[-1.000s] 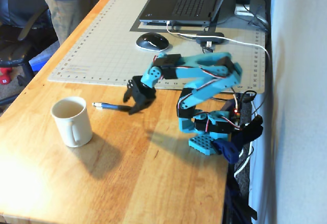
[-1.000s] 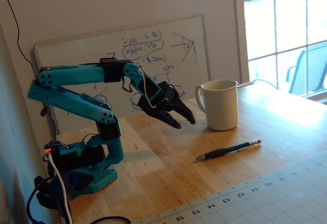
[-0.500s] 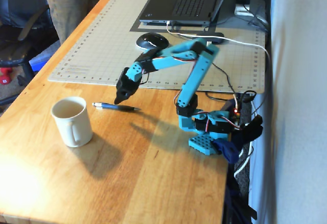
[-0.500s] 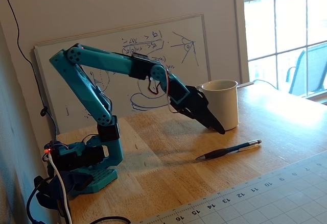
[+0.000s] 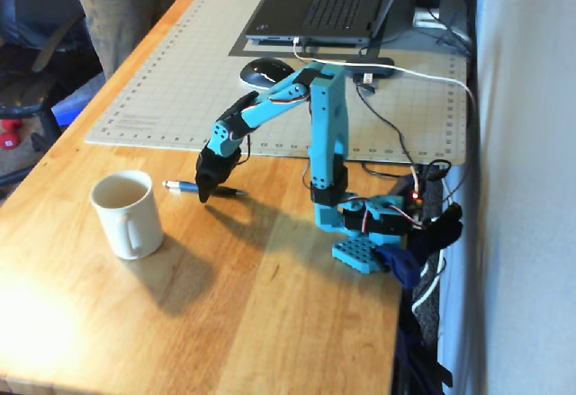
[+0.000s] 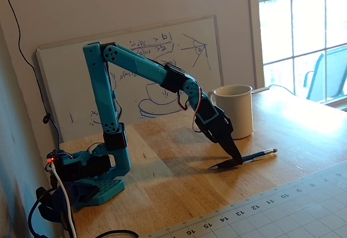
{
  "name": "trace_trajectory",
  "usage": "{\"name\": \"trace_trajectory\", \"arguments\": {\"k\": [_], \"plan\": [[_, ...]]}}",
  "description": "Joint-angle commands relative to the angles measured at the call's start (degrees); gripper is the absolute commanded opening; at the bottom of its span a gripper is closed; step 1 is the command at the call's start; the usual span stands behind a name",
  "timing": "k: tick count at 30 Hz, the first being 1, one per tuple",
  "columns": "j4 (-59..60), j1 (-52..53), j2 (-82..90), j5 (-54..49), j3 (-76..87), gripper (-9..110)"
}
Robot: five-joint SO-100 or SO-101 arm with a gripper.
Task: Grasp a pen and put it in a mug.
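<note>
The blue pen lies flat on the wooden table, its silver end pointing towards the mug; it also shows in the other fixed view. The off-white mug stands upright with its handle facing front, and shows behind the gripper in the other fixed view. My gripper reaches down onto the middle of the pen, with its dark jaws together around the barrel, as the other fixed view also shows. The pen rests on the table.
A gridded cutting mat lies behind the pen, with a black mouse and a laptop on it. The arm's base sits at the table's right edge among cables. A whiteboard leans on the wall.
</note>
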Motion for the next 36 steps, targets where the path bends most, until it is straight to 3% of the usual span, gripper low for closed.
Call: {"name": "trace_trajectory", "arguments": {"k": [1,6,19,28,36], "plan": [[-1.1,-0.1,0.3,0.7,-4.4,22],[-1.1,-0.8,-0.4,0.7,-4.4,20],[-1.1,-1.1,-0.1,0.7,-4.4,2],[-1.1,-1.1,0.7,0.0,-4.3,2],[-1.2,-1.1,11.9,-0.2,-3.3,2]]}}
